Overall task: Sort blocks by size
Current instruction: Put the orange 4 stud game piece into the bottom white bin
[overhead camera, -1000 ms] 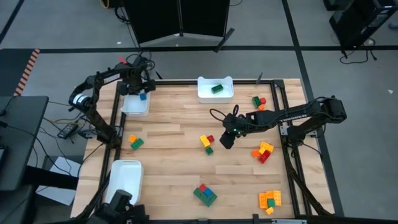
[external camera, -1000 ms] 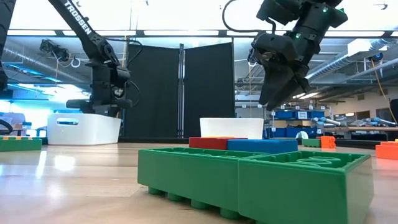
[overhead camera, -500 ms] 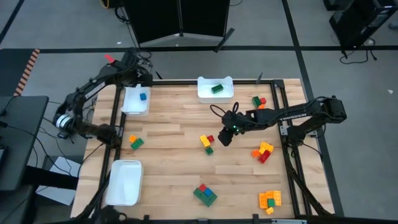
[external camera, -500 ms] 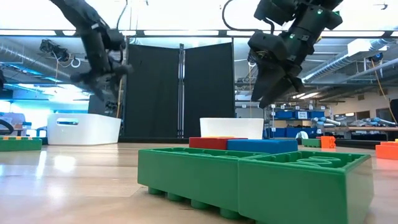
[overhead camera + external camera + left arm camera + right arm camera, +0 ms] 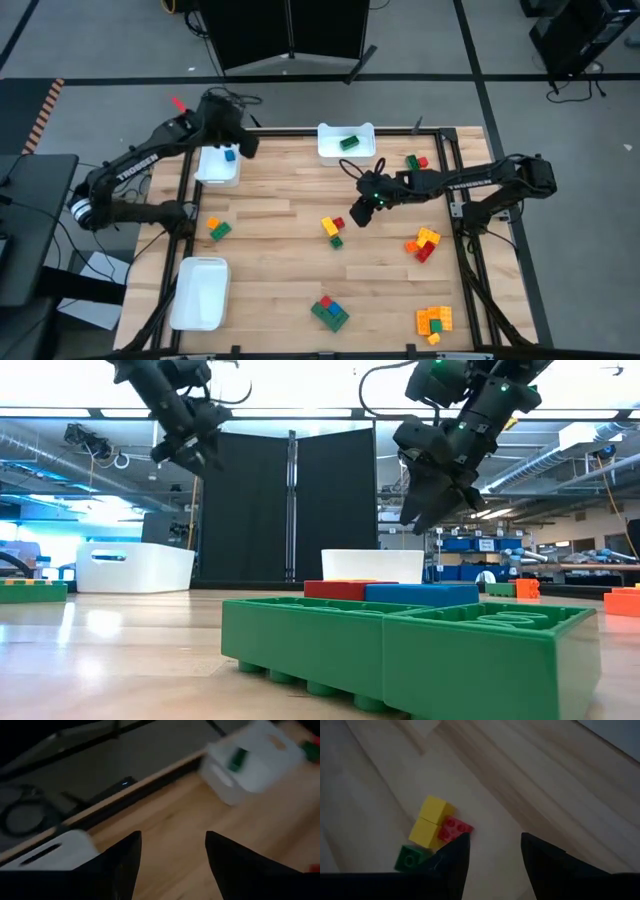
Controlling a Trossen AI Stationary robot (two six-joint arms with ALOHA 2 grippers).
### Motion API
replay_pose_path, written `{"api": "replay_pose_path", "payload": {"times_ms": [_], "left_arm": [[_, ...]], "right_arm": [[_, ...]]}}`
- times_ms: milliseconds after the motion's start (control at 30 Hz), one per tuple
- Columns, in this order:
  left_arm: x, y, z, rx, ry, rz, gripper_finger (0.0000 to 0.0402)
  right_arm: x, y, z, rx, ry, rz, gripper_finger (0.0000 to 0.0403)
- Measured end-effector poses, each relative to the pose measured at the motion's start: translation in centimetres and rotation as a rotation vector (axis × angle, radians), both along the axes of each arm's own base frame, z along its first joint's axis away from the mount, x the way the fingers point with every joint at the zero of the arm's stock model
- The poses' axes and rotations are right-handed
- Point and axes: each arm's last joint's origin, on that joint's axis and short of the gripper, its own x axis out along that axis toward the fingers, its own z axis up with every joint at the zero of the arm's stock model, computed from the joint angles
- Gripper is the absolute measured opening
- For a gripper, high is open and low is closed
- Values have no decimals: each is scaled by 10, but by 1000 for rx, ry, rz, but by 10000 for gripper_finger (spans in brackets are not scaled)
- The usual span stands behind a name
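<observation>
From above: right gripper (image 5: 357, 214) hangs open and empty just beside the yellow-red-green cluster (image 5: 332, 229) at mid-table; left gripper (image 5: 243, 147), raised near the far-left tray (image 5: 212, 172) with a blue block (image 5: 229, 155) inside. More blocks lie scattered: an orange-green pair (image 5: 216, 229) at the left, a green-blue-red cluster (image 5: 328, 311) near the front, orange and red ones (image 5: 424, 244) at the right, a green block (image 5: 348, 143) in the far tray (image 5: 346, 152).

At table height: both grippers well above the wood, right one (image 5: 418, 512) pointing down.

Past the left fingers (image 5: 125, 860): parted, nothing between, wood and trays beyond.

Past the right fingers (image 5: 454, 857): parted, red brick (image 5: 454, 828) just ahead, touching the yellow (image 5: 431, 821).

Best done, by judgement: straddle one brick only, square to its sides; descend straight; close gently, lest neighbours lift too; then pick the tray by size.
</observation>
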Motion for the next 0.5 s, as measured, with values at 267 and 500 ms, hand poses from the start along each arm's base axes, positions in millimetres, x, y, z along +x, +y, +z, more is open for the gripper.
{"api": "replay_pose_path", "payload": {"times_ms": [267, 500], "left_arm": [[27, -32, 2, 51, 10, -237, 230], [40, -62, -6, 25, 47, -335, 230]], "right_arm": [[-6, -1, -4, 8, 76, -6, 188], [-15, 0, -8, 47, 160, -57, 188]]}}
